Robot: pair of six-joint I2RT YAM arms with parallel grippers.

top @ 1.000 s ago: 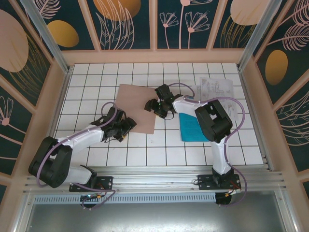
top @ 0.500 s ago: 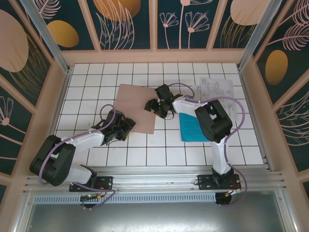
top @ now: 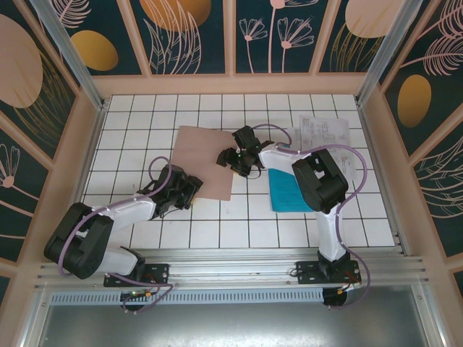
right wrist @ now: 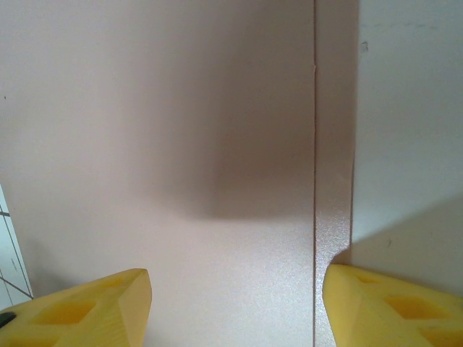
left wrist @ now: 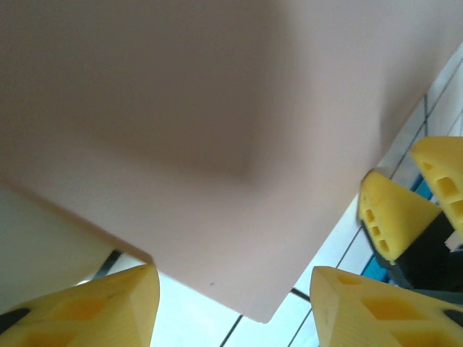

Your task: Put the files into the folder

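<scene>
The brown folder lies closed on the white tiled table, left of centre. My left gripper stands open at its near corner. In the left wrist view that corner of the folder pokes in between the yellow fingers, which do not touch it; left gripper. My right gripper hovers open over the folder's right edge, its fingers straddling the cover; right gripper. The files lie to the right: white printed sheets and a teal sheet, partly under the right arm.
Wooden frame walls close in the table at the back and on both sides. A metal rail runs along the near edge by the arm bases. Bare tiles lie left of and behind the folder.
My left gripper has crept in on the folder's near corner and its jaws have narrowed a little. The right arm and the folder have stayed put.
</scene>
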